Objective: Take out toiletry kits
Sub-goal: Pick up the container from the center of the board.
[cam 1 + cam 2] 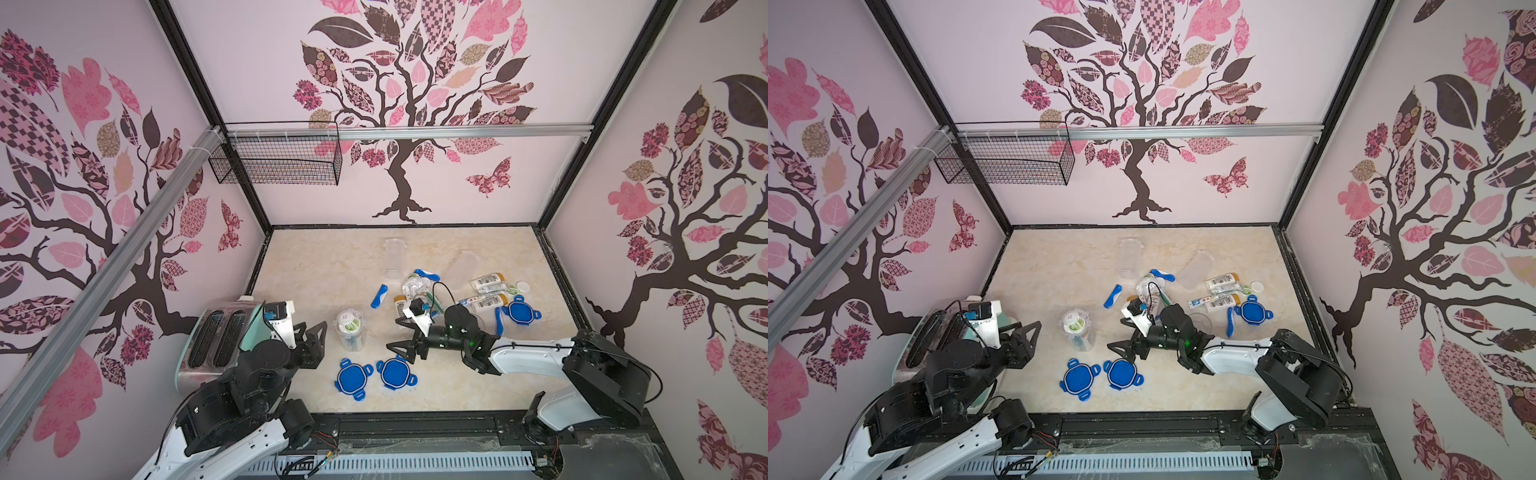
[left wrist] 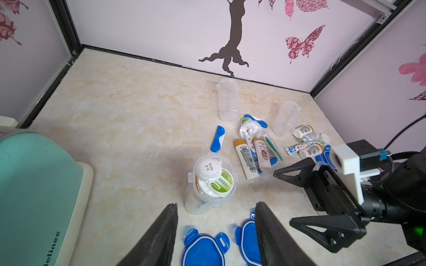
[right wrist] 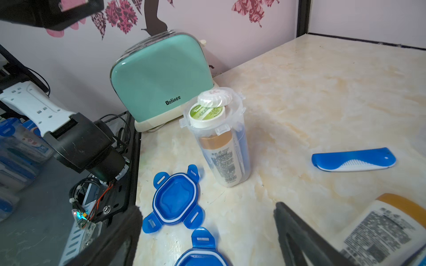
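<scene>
Two grippers are seen spread and empty. The left gripper (image 1: 322, 344) is pointed forward just beside the upright jar (image 1: 352, 338), where one toiletry kit (image 1: 349, 323) is packed; the right gripper (image 1: 392, 333) is turned sideways toward it. Loose kits (image 1: 488, 291) are scattered beyond the right arm (image 1: 528, 357)

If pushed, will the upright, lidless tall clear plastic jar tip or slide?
The tall clear plastic jar is narrow for its height, so a high push probably tips it. The round white soap disc at its rim may fall out. A low push likely slides it on the smooth tabletop.
</scene>
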You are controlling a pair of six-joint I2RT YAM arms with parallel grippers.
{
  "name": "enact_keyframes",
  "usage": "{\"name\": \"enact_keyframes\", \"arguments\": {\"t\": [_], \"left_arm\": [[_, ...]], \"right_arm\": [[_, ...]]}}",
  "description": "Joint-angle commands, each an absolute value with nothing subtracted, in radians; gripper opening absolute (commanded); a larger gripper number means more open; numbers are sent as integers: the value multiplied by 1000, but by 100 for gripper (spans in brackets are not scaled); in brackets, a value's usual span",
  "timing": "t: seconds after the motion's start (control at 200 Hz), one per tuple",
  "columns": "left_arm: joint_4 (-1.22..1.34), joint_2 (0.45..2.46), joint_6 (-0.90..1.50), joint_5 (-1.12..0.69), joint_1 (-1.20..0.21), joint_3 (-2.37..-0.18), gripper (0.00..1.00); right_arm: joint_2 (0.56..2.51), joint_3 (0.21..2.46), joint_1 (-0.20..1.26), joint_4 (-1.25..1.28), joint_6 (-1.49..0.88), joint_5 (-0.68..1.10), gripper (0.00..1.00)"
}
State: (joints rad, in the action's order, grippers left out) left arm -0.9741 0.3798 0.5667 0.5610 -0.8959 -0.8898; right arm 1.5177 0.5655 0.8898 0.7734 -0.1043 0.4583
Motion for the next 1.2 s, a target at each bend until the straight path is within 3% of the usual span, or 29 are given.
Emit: {"name": "enact_keyframes", "arguments": {"t": [0.0, 0.865, 1.19], "left_arm": [[-957, 368, 544, 583, -891, -883, 59], [-957, 356, 538, 546, -864, -865, 63], [-973, 380, 548, 564, -861, -870, 63]], "right_arm": [[1570, 599, 904, 810, -77, 444, 92], [2056, 926, 925, 960, -13, 440, 93], [2148, 1009, 932, 995, 11, 497, 92]]}}
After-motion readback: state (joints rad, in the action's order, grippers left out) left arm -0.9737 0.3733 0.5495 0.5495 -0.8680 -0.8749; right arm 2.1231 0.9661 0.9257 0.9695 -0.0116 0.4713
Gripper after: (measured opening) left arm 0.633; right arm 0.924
